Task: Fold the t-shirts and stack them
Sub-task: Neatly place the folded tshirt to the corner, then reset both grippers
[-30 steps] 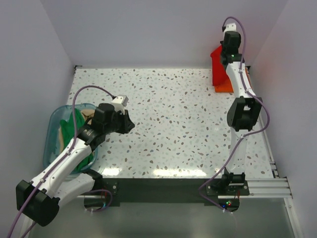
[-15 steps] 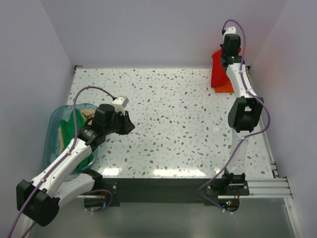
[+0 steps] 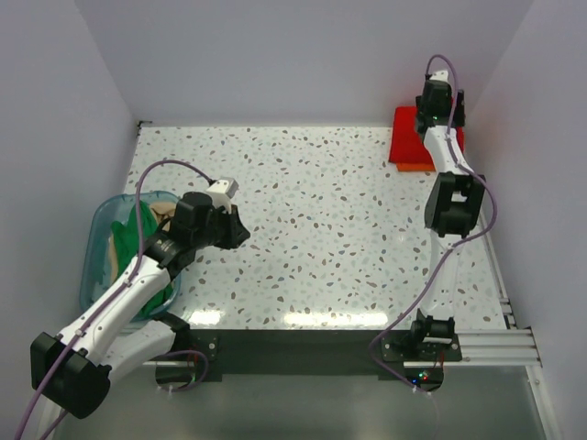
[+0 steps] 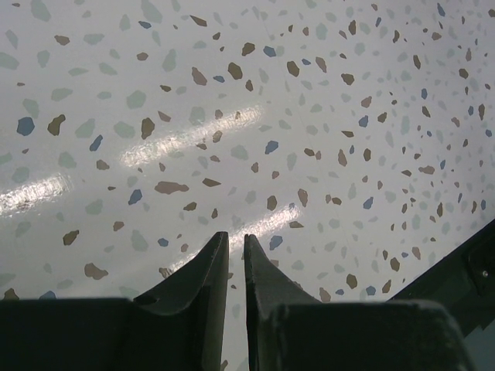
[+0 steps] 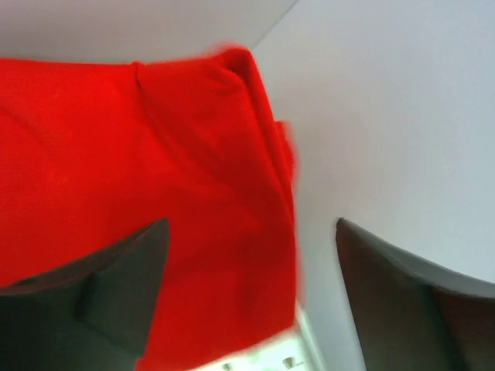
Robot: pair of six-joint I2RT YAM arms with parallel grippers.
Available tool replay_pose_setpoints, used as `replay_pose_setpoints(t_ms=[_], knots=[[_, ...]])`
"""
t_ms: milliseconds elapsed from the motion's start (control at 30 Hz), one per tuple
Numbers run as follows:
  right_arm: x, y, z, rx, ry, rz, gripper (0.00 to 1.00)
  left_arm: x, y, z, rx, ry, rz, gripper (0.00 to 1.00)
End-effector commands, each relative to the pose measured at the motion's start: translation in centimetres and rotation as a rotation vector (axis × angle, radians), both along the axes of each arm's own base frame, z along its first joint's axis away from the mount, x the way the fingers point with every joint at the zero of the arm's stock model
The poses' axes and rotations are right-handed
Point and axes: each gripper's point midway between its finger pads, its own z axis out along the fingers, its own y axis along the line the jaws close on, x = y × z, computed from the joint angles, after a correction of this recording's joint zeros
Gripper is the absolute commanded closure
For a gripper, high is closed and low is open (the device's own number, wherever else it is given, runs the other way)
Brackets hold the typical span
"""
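Far right corner: one bright red soft cloth t-shirt [image 3: 411, 136], folded to a flat rectangle with a rolled edge along its right side. It lies on one orange cloth t-shirt [image 3: 413, 168], of which only a thin strip shows at the near edge.

Right gripper [image 5: 251, 224]: the dark fingers are spread wide above the red cloth, with nothing between them.

Left gripper [image 4: 236, 251]: the tapered black fingers are a thin slit apart and hold nothing, over the glossy speckled stone-pattern table [image 3: 330, 220].

Near left: one clear bluish oval plastic tub [image 3: 95, 229] holds one crumpled green t-shirt [image 3: 124, 234] and one tan t-shirt [image 3: 116, 255].

Four shirts in all, one tub.
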Motion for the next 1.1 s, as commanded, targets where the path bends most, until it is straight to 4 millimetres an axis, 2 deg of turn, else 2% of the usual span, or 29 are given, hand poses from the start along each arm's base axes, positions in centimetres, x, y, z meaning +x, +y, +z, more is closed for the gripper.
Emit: replay_pose_setpoints(t_ms=[0,300,333,400,533,567,633,733,767,800,833,867,900,933,967,1000,1033,1067], knots=[[0.4,-1.4,3.7,-0.061,-0.139,-0.089,0.02,0.5,-0.2,0.5,-0.01,-0.031,-0.017,0.81],[-0.5,-1.6,3.7,-0.072,-0.127,-0.123,0.01,0.5,-0.2,0.8,-0.016,-0.038,-0.018,0.8],[-0.6,-1.3,4.0,-0.058,-0.144,-0.129,0.01,0.5,-0.2,0.8,-0.017,-0.04,-0.018,0.8],[-1.0,-0.7,3.4,-0.035,-0.144,-0.122,0.01,0.5,-0.1,0.8,-0.019,-0.038,-0.015,0.8],[-2.0,1.7,3.6,-0.017,-0.177,-0.113,0.01,0.6,0.1,0.9,-0.021,-0.04,-0.003,0.79],[-2.4,3.5,3.6,-0.009,-0.179,-0.093,0.01,0.7,0.2,0.8,-0.02,-0.041,0.0,0.78],[-2.8,5.8,3.9,0.017,-0.202,-0.07,0.01,0.7,0.3,0.9,-0.02,-0.042,0.005,0.78],[-4.4,9.0,4.7,0.064,-0.228,-0.04,0.01,0.8,0.4,0.9,-0.018,-0.043,0.012,0.78],[-5.2,9.8,3.9,0.076,-0.212,-0.029,0.01,0.8,0.5,0.9,-0.018,-0.044,0.016,0.77],[-6.0,10.5,6.0,0.102,-0.259,-0.02,0.01,0.9,0.7,1.0,-0.015,-0.049,0.027,0.77],[-6.5,12.3,4.9,0.154,-0.255,0.014,0.01,0.9,0.7,1.2,-0.017,-0.054,0.03,0.77],[-7.2,13.3,5.1,0.18,-0.25,0.036,0.01,1.0,0.9,1.2,-0.016,-0.058,0.037,0.76],[-8.2,13.9,6.6,0.207,-0.277,0.047,0.01,1.1,1.0,1.3,-0.014,-0.062,0.042,0.76],[-8.9,15.3,6.9,0.263,-0.302,0.056,0.01,1.2,1.1,1.3,-0.013,-0.063,0.05,0.76],[-9.9,16.4,5.4,0.29,-0.254,0.096,0.01,1.2,1.2,1.4,-0.013,-0.065,0.055,0.76],[-11.2,17.6,7.2,0.318,-0.287,0.123,0.01,1.3,1.3,1.4,-0.009,-0.066,0.063,0.76],[-12.0,18.3,7.3,0.354,-0.294,0.136,0.01,1.3,1.5,1.5,-0.007,-0.07,0.069,0.76],[-13.3,19.2,5.5,0.378,-0.243,0.17,0.01,1.3,1.5,1.5,-0.005,-0.071,0.07,0.76]])
